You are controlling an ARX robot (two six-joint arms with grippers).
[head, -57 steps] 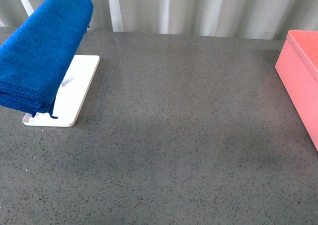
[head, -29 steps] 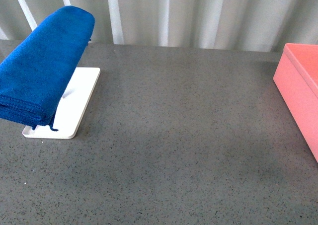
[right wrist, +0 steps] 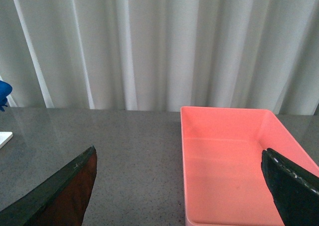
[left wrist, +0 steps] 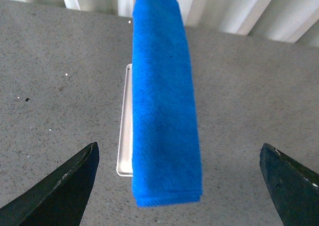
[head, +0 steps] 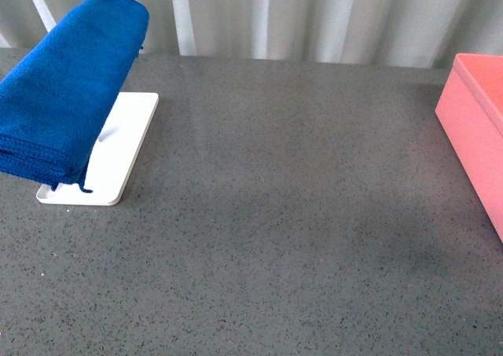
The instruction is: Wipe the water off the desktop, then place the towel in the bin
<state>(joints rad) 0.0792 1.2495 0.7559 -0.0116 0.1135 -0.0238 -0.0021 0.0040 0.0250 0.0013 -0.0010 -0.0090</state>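
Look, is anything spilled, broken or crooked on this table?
Nothing clearly stands out. The towel sits neatly folded above the white tray, and the bin sits upright and empty. A faint darker patch on the table could be water or shadow.

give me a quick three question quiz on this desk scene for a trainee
1. True or false: the towel hangs above the white tray, not flat on the desktop.
2. Which wrist view shows the inside of the bin? A) left B) right C) neither
3. Is the left gripper open or shut?
Key: 1 true; 2 B; 3 open, its jaws stand wide apart and touch nothing.
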